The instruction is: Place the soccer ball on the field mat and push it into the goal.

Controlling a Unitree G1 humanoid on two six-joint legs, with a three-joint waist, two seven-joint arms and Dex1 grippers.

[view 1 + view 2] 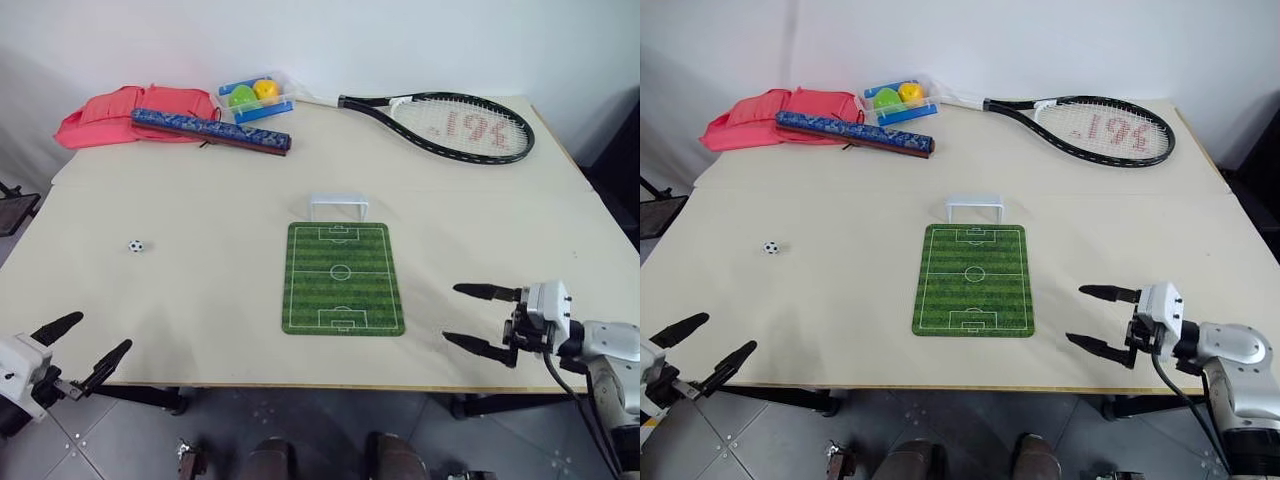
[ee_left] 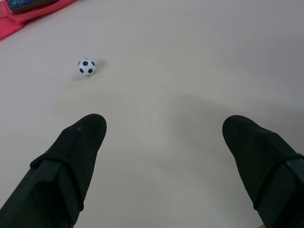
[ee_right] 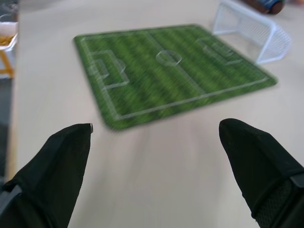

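The left gripper (image 1: 82,337) is partly cut off at the table's (image 1: 200,300) near left edge, fingers spread, holding nothing. The right gripper (image 1: 470,315) is also spread wide and empty, near the mat (image 1: 343,278). The ball (image 1: 136,245) lies on the bare table, well left of the mat. The goal (image 1: 338,206) stands at the mat's far end.

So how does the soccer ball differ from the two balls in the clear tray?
The soccer ball is white with black patches; the tray balls are plain, one green and one yellow-orange. The soccer ball looks much smaller than either. It lies loose on the bare table, to the left of the field mat, while those two sit side by side in the clear tray at the far edge. All three are round and untouched by either claw.
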